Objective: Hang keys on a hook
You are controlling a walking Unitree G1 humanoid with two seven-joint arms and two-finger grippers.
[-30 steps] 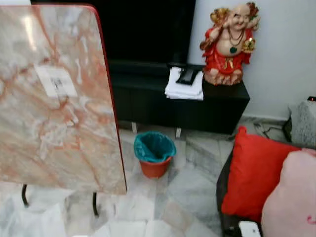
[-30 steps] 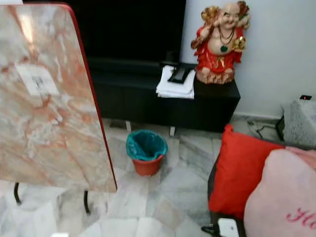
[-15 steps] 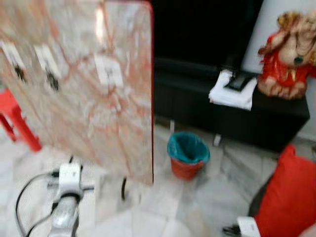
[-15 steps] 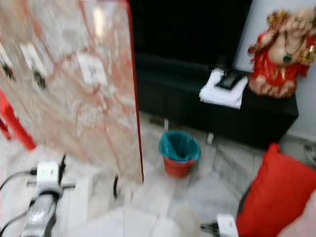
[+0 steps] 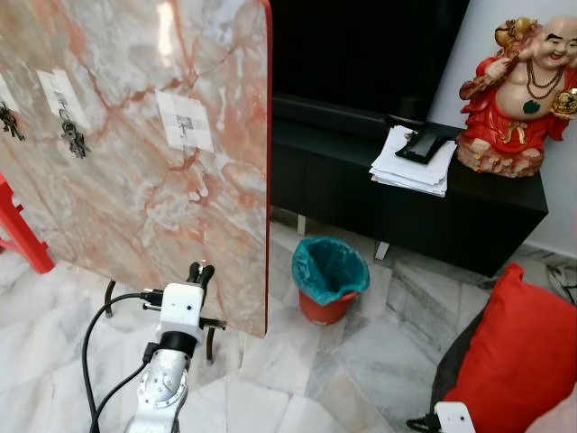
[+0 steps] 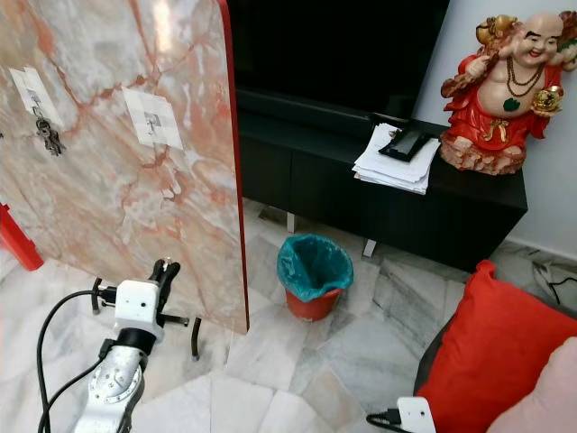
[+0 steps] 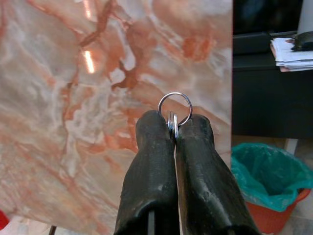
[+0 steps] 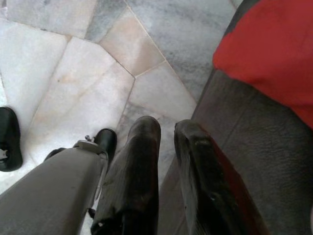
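A tall marble-patterned board (image 5: 135, 180) with a red edge stands on the floor, carrying white hook patches. One patch (image 5: 185, 122) is bare. Bunches of keys (image 5: 72, 140) hang from the two patches further left. My left gripper (image 5: 200, 271) is low in front of the board's lower right part, pointing at it. In the left wrist view it (image 7: 174, 125) is shut on a silver key ring (image 7: 175, 106), whose loop sticks out past the fingertips. The keys themselves are hidden. My right gripper (image 8: 167, 134) hangs idle beside a dark sofa, its fingers slightly apart with nothing between them.
A teal-lined orange bin (image 5: 329, 280) stands on the marble floor right of the board. Behind it is a black TV cabinet (image 5: 406, 207) with papers (image 5: 410, 162) and a red figurine (image 5: 518, 90). A red cushion (image 5: 514, 352) lies at the right, a red stool (image 5: 22, 234) at the left.
The view has swung left, so more of the board and its hook patches show. My left arm has come up into view in front of the board.
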